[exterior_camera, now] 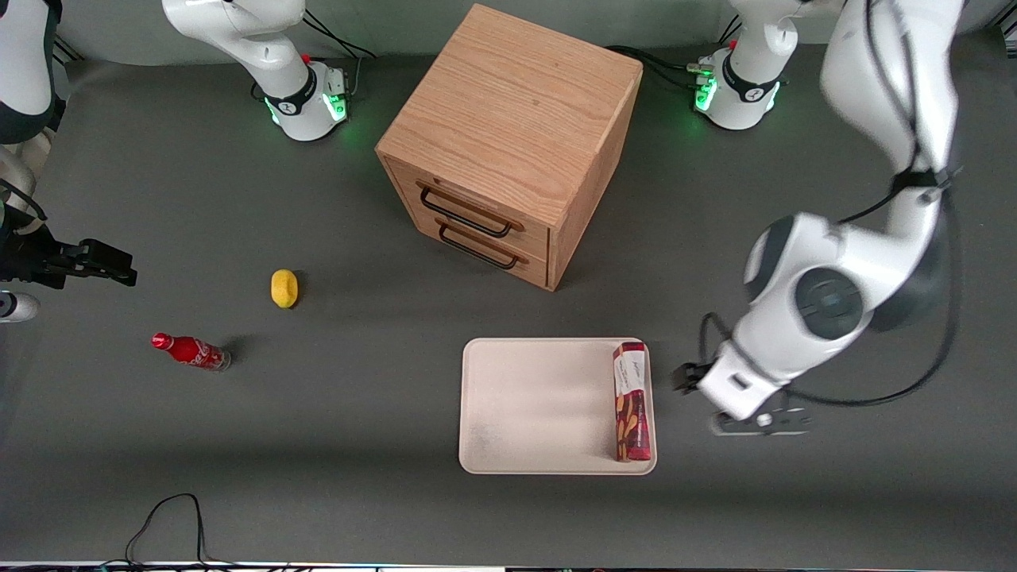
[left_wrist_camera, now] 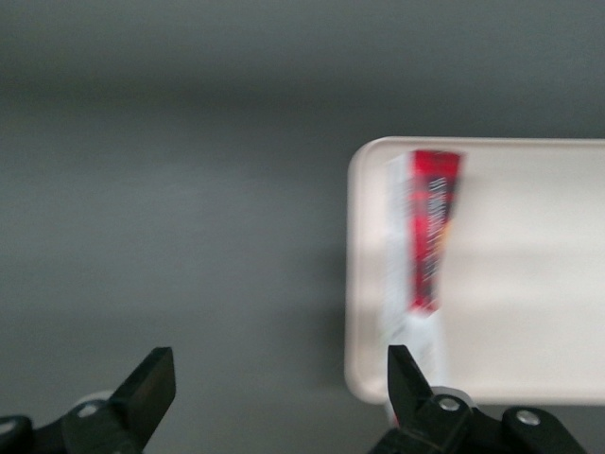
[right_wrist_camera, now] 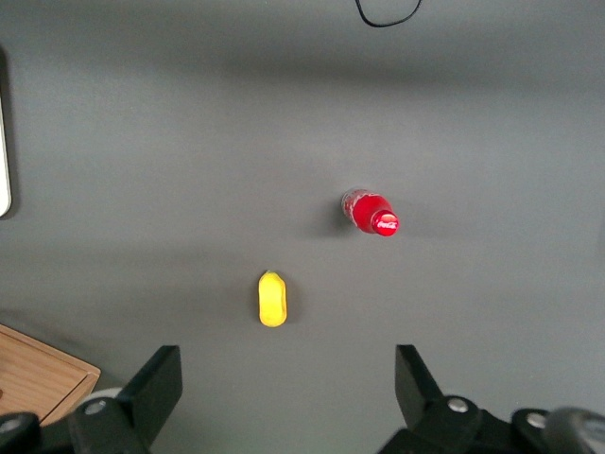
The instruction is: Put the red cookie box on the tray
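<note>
The red cookie box [exterior_camera: 632, 401] stands on its narrow edge on the cream-white tray [exterior_camera: 540, 405], along the tray's rim at the working arm's end. It also shows in the left wrist view [left_wrist_camera: 430, 236] on the tray [left_wrist_camera: 529, 274]. My left gripper [exterior_camera: 759, 421] is beside the tray over the bare table, toward the working arm's end, apart from the box. In the left wrist view the gripper [left_wrist_camera: 279, 374] is open and empty, its fingers wide apart.
A wooden two-drawer cabinet [exterior_camera: 508, 143] stands farther from the front camera than the tray. A yellow lemon [exterior_camera: 284, 287] and a small red soda bottle [exterior_camera: 191, 351] lie toward the parked arm's end. A black cable [exterior_camera: 171, 516] loops at the table's near edge.
</note>
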{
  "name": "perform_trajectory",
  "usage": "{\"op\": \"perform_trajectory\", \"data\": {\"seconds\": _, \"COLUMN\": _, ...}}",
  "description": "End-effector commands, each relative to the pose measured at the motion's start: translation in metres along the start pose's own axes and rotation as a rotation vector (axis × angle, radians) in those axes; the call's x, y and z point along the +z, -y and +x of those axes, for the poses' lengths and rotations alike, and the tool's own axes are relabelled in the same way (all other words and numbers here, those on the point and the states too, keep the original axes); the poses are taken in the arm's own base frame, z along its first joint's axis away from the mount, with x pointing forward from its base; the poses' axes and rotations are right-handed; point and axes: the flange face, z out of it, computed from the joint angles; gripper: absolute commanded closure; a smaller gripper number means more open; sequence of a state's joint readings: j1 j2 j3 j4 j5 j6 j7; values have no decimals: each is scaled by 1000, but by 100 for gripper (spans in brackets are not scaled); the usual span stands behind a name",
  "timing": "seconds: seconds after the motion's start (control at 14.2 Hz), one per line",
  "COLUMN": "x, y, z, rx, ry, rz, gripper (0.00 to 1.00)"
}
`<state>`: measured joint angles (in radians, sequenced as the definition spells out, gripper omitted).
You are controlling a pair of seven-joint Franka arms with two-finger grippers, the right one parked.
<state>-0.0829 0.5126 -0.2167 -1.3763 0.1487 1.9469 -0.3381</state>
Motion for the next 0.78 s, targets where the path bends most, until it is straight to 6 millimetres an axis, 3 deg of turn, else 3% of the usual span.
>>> {"op": "perform_trajectory", "data": {"seconds": 0.0, "x": -58, "y": 96, "z": -32, "rx": -37, "ry": 50, "rz": 31, "gripper": 0}}
{"op": "perform_trajectory", "data": {"seconds": 0.14, "x": -100, "y": 155, "z": -49, "rx": -87, "ry": 54, "rz": 50, "gripper": 0}}
{"op": "perform_trajectory", "data": {"seconds": 0.28, "x": -122, "y": 190, "z": -81, "rx": -87, "ry": 56, "rz": 60, "gripper": 0}}
{"op": "perform_trajectory", "data": {"seconds": 0.42, "x": -142, "y": 200, "z": -113, "rx": -70, "ry": 48, "rz": 62, "gripper": 0}}
{"op": "perform_trajectory", "data": {"seconds": 0.56, "x": -161, "y": 196, "z": -142, "rx": -44, "ry": 65, "rz": 24, "gripper": 0}}
{"op": "perform_trajectory", "data": {"seconds": 0.71, "x": -171, "y": 189, "z": -152, "rx": -23, "ry": 87, "rz": -32, "gripper": 0}}
